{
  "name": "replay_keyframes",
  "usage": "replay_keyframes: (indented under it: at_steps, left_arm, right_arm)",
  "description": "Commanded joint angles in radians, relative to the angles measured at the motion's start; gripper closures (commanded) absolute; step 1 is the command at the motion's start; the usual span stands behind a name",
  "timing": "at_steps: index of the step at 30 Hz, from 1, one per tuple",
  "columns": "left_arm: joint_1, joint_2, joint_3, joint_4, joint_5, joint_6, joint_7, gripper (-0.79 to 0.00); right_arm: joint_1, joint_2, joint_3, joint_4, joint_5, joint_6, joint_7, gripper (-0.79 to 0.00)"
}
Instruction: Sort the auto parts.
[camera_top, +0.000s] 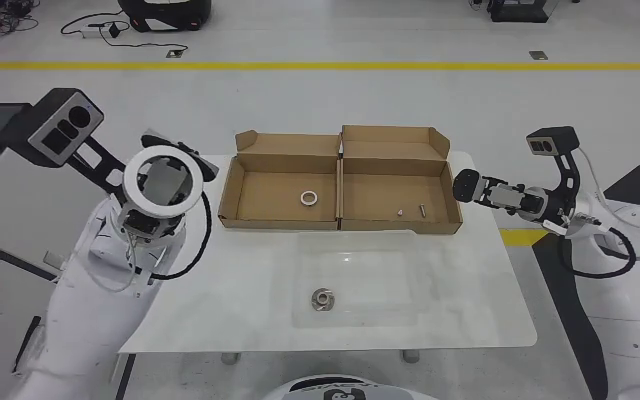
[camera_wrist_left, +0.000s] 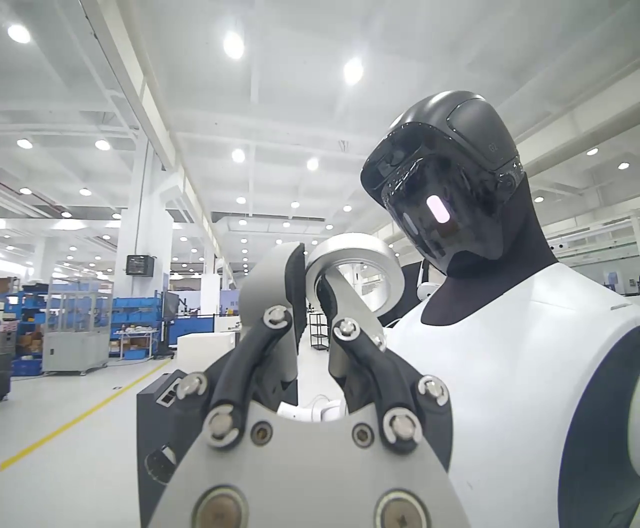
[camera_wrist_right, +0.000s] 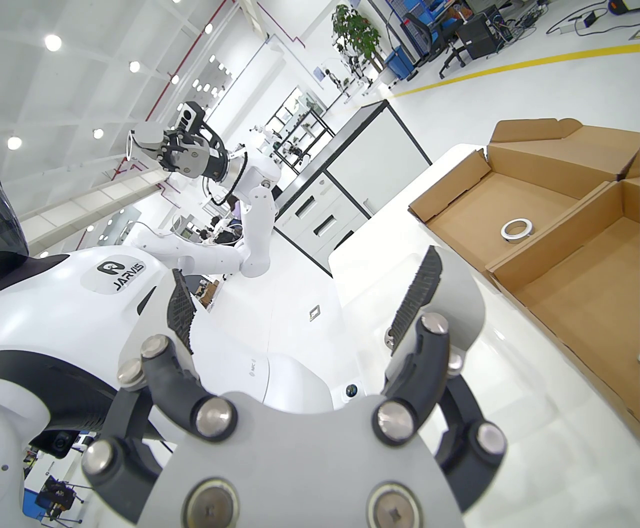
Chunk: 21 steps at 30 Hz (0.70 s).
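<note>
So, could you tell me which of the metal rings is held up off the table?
The large ring, clamped in the left gripper; the small ring lies in a cardboard box and the round part in the clear tray.

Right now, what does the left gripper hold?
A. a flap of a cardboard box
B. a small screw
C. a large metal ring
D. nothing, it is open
C: the left gripper is shut on the large metal ring, pinching its rim with one finger through the hole and the other outside.
</note>
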Motion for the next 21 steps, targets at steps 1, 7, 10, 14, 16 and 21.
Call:
replay_keyframes:
  at_steps: [1,7,10,14,16,21]
  left_arm:
    - [0.000,0.000,0.000,0.000,0.000,0.000,0.000,0.000]
    - [0.000,0.000,0.000,0.000,0.000,0.000,0.000,0.000]
    - [0.000,0.000,0.000,0.000,0.000,0.000,0.000,0.000]
    - [0.000,0.000,0.000,0.000,0.000,0.000,0.000,0.000]
    - [0.000,0.000,0.000,0.000,0.000,0.000,0.000,0.000]
    - [0.006,-0.004,0.009,-0.004,0.027,0.104,-0.002,0.000]
  right_arm:
    - [0.000,0.000,0.000,0.000,0.000,0.000,0.000,-0.785]
    - [0.000,0.000,0.000,0.000,0.000,0.000,0.000,-0.785]
    - [0.000,0.000,0.000,0.000,0.000,0.000,0.000,-0.785]
    - [0.000,0.000,0.000,0.000,0.000,0.000,0.000,-0.785]
    - [0.000,0.000,0.000,0.000,0.000,0.000,0.000,-0.785]
    - [0.000,0.000,0.000,0.000,0.000,0.000,0.000,-0.785]
